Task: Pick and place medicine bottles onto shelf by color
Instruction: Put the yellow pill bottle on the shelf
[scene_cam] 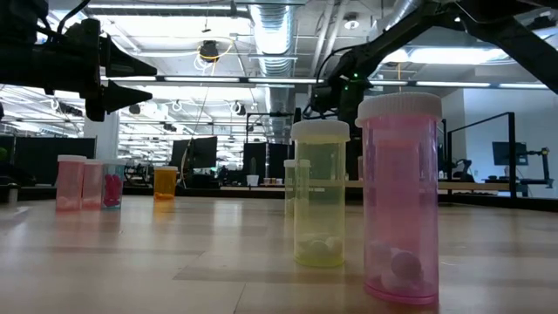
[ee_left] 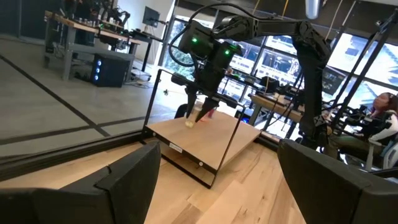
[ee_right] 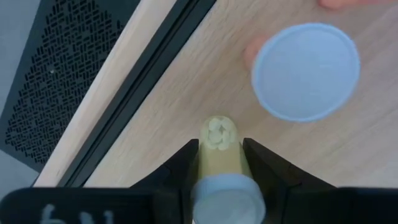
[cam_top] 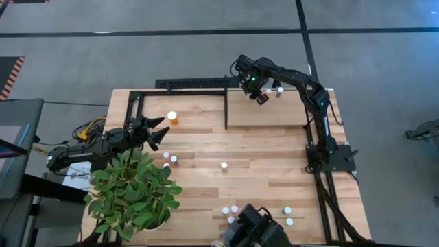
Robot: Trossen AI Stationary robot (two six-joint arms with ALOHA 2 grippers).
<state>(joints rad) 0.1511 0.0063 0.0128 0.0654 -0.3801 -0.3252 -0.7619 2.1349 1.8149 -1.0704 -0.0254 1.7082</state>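
- The right pincer [cam_top: 259, 96] hangs over the far end of the shelf [cam_top: 274, 113], near its back bar, its fingers closed around a small yellow-green vial [ee_right: 219, 155] with a white cap; pale tablets show through the vial's base in the right wrist view.
- Just beside that vial in the right wrist view, a pink vial [ee_right: 306, 71] stands upright on the shelf board, seen cap-on; the held vial's base is near the board, though contact cannot be told.
- From the left wrist view the right pincer [ee_left: 200, 106] shows over the pale board with its black frame bars, the held vial and a pink one below it.
- The left pincer [cam_top: 159, 134] hovers above the left part of the surface [cam_top: 260, 158], beside a potted plant [cam_top: 134, 192]; its two fingers are spread wide and hold nothing.
- An orange bottle [cam_top: 172, 118] with a white cap stands just beyond the left pincer.
- Three white-capped vials [cam_top: 169, 158] stand near the plant, one vial [cam_top: 223, 165] alone at mid-surface, and a cluster of vials [cam_top: 232, 213] at the near edge.
- In the low view a pink vial [scene_cam: 401, 201] and a yellow-green vial [scene_cam: 320, 194] stand closest, with pink ones [scene_cam: 71, 182] and the orange bottle [scene_cam: 166, 183] farther off.
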